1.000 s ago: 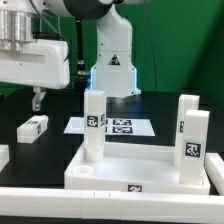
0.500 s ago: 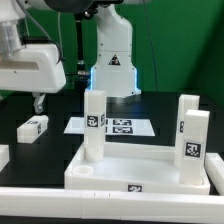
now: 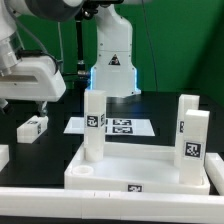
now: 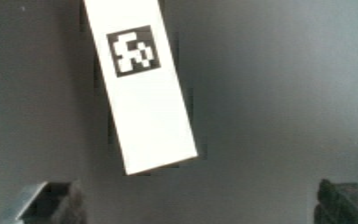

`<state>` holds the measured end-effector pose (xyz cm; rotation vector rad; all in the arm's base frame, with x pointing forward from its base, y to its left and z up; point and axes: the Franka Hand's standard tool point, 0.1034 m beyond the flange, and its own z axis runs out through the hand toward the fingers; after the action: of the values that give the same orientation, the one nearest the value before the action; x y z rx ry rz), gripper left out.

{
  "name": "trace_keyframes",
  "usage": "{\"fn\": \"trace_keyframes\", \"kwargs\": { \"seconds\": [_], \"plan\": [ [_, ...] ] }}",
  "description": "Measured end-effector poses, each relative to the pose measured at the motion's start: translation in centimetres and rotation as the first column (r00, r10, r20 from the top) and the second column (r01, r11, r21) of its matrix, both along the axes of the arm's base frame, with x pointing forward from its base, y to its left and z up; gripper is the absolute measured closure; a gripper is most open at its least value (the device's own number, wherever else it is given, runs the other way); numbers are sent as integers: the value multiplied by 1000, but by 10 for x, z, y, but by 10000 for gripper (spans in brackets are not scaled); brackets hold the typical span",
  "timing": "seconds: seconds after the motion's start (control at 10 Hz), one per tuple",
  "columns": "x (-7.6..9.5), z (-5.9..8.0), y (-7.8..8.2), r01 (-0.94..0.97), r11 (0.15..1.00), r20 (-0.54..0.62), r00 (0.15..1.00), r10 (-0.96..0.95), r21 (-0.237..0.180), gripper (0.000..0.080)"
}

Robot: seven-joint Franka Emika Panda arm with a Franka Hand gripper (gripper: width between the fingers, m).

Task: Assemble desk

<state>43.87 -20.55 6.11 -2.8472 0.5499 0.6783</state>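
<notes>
The white desk tabletop (image 3: 130, 168) lies near the front, rim up. Three white tagged legs stand upright in its corner sockets: one at the exterior view's left (image 3: 94, 125) and two at its right (image 3: 187, 115) (image 3: 194, 148). A loose leg (image 3: 32, 127) lies flat on the black table at the exterior view's left. My gripper (image 3: 42, 101) hangs a little above it, open and empty. In the wrist view the loose leg (image 4: 149, 85) lies lengthwise with its tag showing, ahead of my open gripper (image 4: 194, 205); both dark fingertips (image 4: 43, 205) are apart from it.
The marker board (image 3: 118, 126) lies flat behind the tabletop. The robot base (image 3: 112, 60) stands at the back before a green backdrop. Another white part (image 3: 3, 156) shows at the exterior view's left edge. A white ledge (image 3: 60, 205) runs along the front.
My gripper's body has shifted slightly toward the exterior view's left and tilted, staying above the loose leg. The desk parts have not moved.
</notes>
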Motion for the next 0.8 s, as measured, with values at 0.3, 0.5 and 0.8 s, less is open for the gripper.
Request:
{"fn": "trace_keyframes", "kwargs": {
  "seconds": [0.3,0.5,0.8],
  "plan": [
    [-4,-7,-8,-124,992,-158,980,122,-1,150],
    [-13,-14,-7,-134,990,-264,955,138,35,150],
    [-13,-15,-8,-115,992,-276,953,123,46,150]
  ]
}}
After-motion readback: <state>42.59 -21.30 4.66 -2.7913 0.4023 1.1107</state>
